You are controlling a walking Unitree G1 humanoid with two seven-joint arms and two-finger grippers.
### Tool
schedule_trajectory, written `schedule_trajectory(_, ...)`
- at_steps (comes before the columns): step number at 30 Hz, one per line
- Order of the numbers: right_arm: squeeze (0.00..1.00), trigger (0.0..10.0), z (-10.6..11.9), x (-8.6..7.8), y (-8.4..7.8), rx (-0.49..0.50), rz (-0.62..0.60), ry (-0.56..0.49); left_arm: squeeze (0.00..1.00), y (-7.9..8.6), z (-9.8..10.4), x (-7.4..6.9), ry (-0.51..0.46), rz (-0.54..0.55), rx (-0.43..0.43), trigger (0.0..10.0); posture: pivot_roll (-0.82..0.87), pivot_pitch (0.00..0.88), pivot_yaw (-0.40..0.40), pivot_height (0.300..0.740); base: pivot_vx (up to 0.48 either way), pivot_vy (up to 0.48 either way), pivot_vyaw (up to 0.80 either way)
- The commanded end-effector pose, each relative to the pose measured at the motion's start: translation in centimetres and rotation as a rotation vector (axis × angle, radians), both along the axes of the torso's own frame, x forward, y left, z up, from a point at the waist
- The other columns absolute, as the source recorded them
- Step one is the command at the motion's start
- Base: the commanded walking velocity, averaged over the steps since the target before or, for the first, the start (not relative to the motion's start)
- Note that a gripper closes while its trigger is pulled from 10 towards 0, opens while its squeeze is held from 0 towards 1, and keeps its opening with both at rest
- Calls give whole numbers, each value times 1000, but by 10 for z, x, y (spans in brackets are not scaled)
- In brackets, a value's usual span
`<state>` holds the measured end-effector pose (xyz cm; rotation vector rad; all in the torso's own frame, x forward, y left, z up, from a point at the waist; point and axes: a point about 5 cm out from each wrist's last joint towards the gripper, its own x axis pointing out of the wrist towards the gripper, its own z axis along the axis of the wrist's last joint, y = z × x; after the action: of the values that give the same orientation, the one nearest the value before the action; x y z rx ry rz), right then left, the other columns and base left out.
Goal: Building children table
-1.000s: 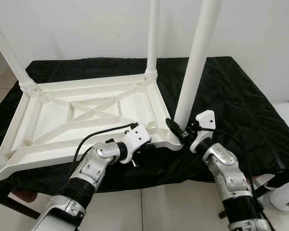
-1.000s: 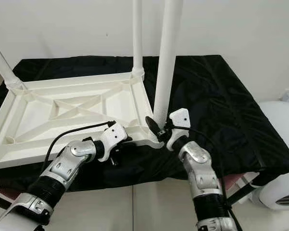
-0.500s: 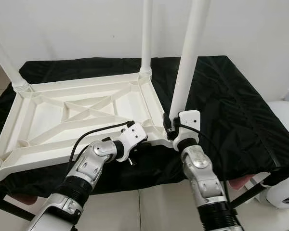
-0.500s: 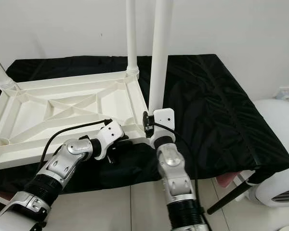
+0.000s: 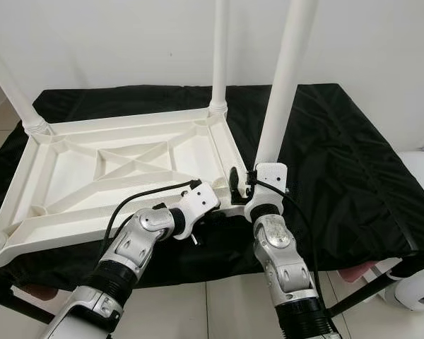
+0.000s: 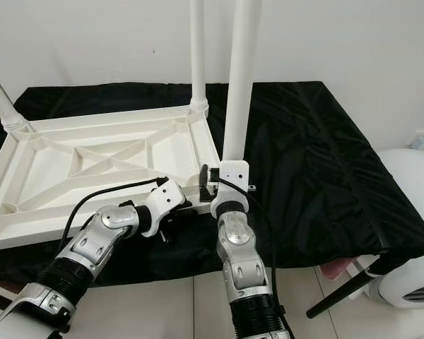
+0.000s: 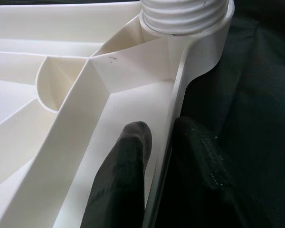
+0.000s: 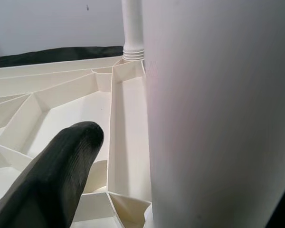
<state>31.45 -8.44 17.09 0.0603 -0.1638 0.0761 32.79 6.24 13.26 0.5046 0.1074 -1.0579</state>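
Observation:
The white plastic children's table (image 5: 92, 224) lies upside down on a black-covered surface, its legs pointing up. My left gripper (image 7: 159, 130) is shut on the table's front rim, one finger inside the wall and one outside, close to the front right corner socket (image 7: 185, 14). My right gripper (image 5: 244, 185) is at the base of the front right leg (image 5: 284, 85). It is open, with a finger (image 8: 61, 171) on either side of the leg and a gap showing beside it.
Two more legs stand at the back right (image 5: 219, 56) and back left (image 5: 10, 85) corners. The black cloth (image 5: 339, 155) stretches to the right. A white rounded appliance (image 5: 418, 286) sits low right on the tiled floor (image 5: 219, 304). A white wall is behind.
My right gripper has swung from the right side of the front leg round to its front. The camera shifted a little. My left gripper stays on the rim.

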Motion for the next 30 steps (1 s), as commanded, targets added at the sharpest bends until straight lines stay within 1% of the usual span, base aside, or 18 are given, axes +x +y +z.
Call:
schedule_trajectory(1,1000,10000,-1,-2,3,16,41,0,0,-9,-14,-12,61,-99,51,10000,-97,81,43,740,0,0,0)
schedule_trajectory(5,1000,10000,1,-3,-6,-3,98,-30,0,-11,-14,-12,61,-99,46,10000,-102,77,38,740,0,0,0)
schedule_trajectory(6,380,10000,0,-3,-10,5,141,-24,0,-11,-14,-12,61,-99,46,10000,-105,74,36,740,0,0,0)
schedule_trajectory(7,380,10000,0,-3,-10,5,141,-24,0,-11,-14,-12,61,-99,46,10000,-105,74,36,740,0,0,0)
schedule_trajectory(8,0,10000,-1,-3,-14,-5,185,-23,0,-12,-14,-12,62,-100,46,10000,-105,74,36,740,0,0,0)
schedule_trajectory(9,0,10000,-1,-3,-14,-5,185,-23,0,-12,-14,-12,62,-100,46,10000,-105,74,36,740,0,0,0)
schedule_trajectory(10,0,10000,-3,-2,-26,-18,249,-20,0,-12,-14,-13,62,-102,45,10000,-108,73,38,740,0,0,0)
schedule_trajectory(12,0,10000,-3,-2,-26,-18,249,-20,0,-12,-14,-13,62,-102,45,10000,-108,73,38,740,0,0,0)
schedule_trajectory(14,0,10000,-5,0,-42,-20,290,-10,0,-13,-15,-13,62,-105,46,10000,-108,73,39,740,0,0,0)
schedule_trajectory(15,0,10000,-5,0,-42,-20,290,-10,0,-13,-15,-13,62,-105,46,10000,-108,73,39,740,0,0,0)
schedule_trajectory(18,0,10000,-5,4,-62,-79,431,-3,0,-14,-15,-13,63,-110,47,10000,-112,71,45,740,0,0,0)
schedule_trajectory(19,0,10000,-5,4,-62,-79,431,-3,0,-14,-15,-13,63,-110,47,10000,-112,71,45,740,0,0,0)
schedule_trajectory(20,0,10000,-5,5,-66,-92,489,4,0,-14,-15,-13,63,-111,48,10000,-112,70,46,740,0,0,0)
schedule_trajectory(21,0,10000,-5,5,-66,-92,489,4,0,-14,-15,-13,63,-111,48,10000,-112,70,46,740,0,0,0)
schedule_trajectory(22,0,10000,-4,6,-69,-103,543,16,0,-14,-14,-13,63,-112,48,10000,-113,70,46,740,0,0,0)
schedule_trajectory(24,0,10000,-4,6,-69,-103,543,16,0,-14,-14,-13,63,-112,48,10000,-113,70,46,740,0,0,0)
schedule_trajectory(27,0,10000,-4,9,-76,-142,650,44,0,-15,-13,-13,60,-114,46,10000,-113,72,46,740,0,0,0)
schedule_trajectory(30,0,10000,-4,9,-76,-142,650,44,0,-15,-13,-13,60,-114,46,10000,-113,72,46,740,0,0,0)
